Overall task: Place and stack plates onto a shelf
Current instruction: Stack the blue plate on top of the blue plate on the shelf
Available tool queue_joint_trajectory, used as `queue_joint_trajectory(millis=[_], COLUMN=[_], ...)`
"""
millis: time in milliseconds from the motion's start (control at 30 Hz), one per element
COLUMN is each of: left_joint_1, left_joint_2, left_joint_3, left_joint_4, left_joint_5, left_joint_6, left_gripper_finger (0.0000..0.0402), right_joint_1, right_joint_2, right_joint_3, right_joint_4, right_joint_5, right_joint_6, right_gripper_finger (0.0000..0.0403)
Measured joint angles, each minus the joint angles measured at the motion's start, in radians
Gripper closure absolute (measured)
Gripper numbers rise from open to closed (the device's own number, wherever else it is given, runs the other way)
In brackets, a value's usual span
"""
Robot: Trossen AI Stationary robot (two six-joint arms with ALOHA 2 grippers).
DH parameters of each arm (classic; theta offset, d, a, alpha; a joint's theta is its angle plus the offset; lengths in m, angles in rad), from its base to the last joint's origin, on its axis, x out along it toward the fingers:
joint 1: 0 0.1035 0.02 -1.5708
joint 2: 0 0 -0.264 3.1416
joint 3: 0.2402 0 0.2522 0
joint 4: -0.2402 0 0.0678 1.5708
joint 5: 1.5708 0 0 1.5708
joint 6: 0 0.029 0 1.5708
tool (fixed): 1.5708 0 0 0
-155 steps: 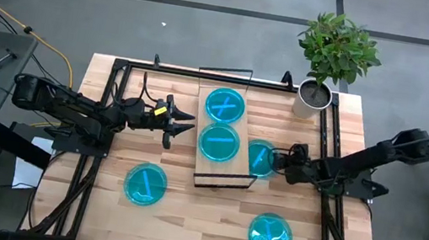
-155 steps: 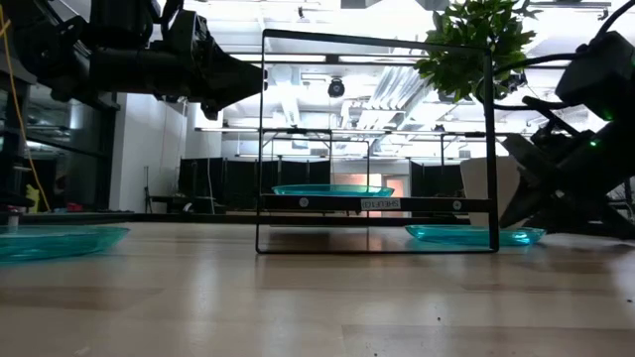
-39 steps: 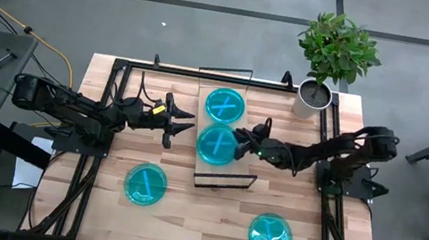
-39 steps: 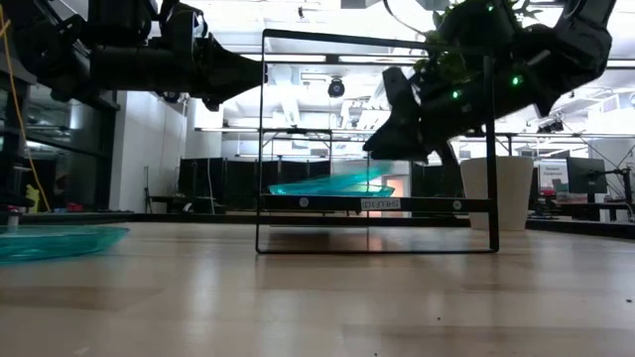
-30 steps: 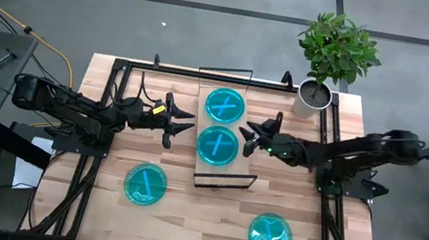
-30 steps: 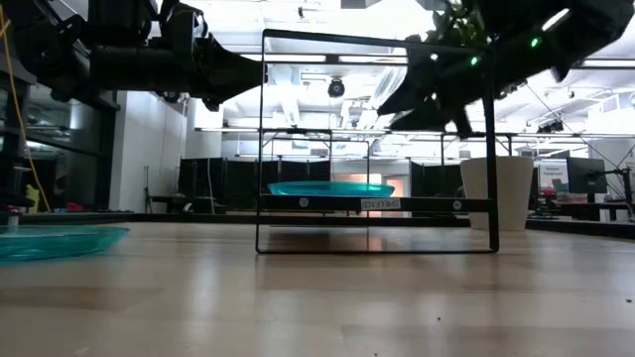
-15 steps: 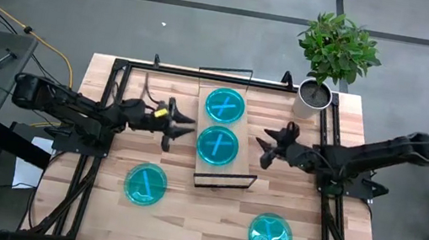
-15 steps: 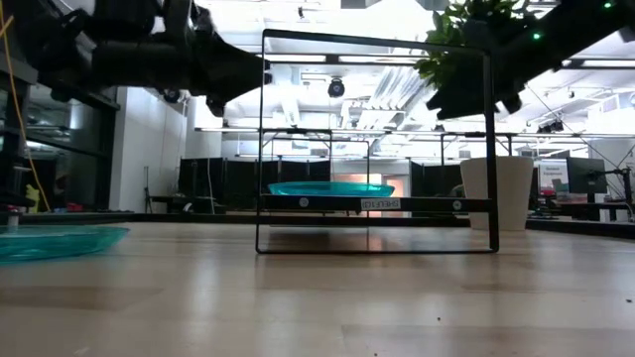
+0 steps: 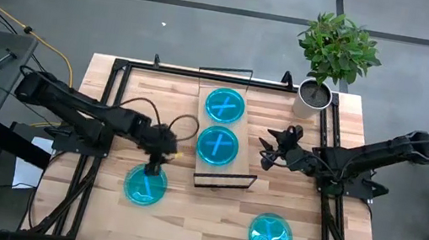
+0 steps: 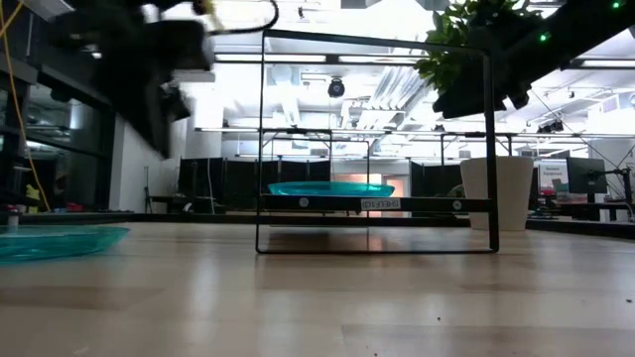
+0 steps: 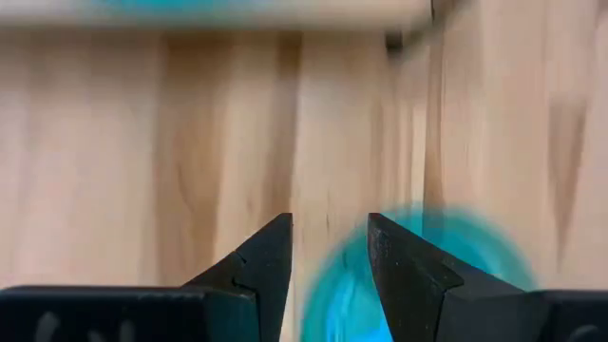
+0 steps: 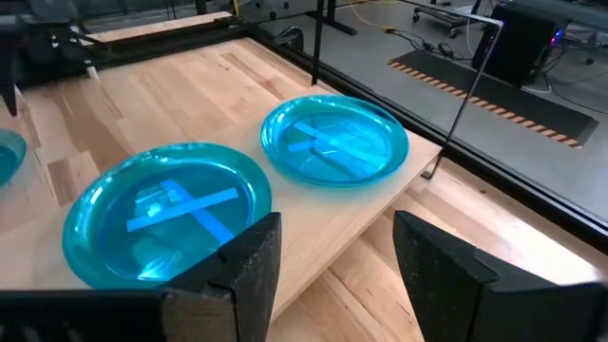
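The shelf (image 9: 217, 167) is a light-wood board with a black frame, standing mid-table. Two cyan plates lie on it, the far one (image 9: 225, 105) and the near one (image 9: 218, 144), both also seen in the right wrist view, far (image 12: 332, 138) and near (image 12: 166, 214). One plate (image 9: 145, 186) lies flat on the table's near left, another (image 9: 269, 236) on the near right. My left gripper (image 9: 152, 164) hangs open, pointing down, just above the far rim of the near-left plate (image 11: 427, 275). My right gripper (image 9: 266, 150) is open, to the right of the shelf.
A potted plant (image 9: 326, 60) stands at the table's far right corner. Black frame rails (image 9: 103, 120) run along both table sides. The shelf's tall wire frame (image 10: 377, 139) rises above the board. Bare tabletop lies between the two near plates.
My left gripper has swung from beside the shelf's left side toward the near edge, tipped downward, and come over the near-left plate. My right gripper has drawn back from over the shelf's near plate toward the right edge. The plate that was tilted on the shelf now lies flat.
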Motion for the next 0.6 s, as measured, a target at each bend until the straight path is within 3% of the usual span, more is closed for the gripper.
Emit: queue_joint_trajectory(millis=[233, 600], left_joint_1=[-0.092, -0.096], left_joint_2=[0.006, 0.009], left_joint_3=[-0.114, -0.196], left_joint_4=[0.031, 0.103], left_joint_5=[-0.021, -0.129], left_joint_6=[0.126, 0.228], left_gripper_finger=[0.0273, 0.0273], right_joint_1=[0.000, 0.000], right_joint_2=[0.000, 0.001], right_joint_3=[0.000, 0.000], right_joint_4=[-0.006, -0.006], right_joint_5=[-0.015, -0.038], right_joint_6=[0.001, 0.011], right_gripper_finger=[0.0215, 0.0214])
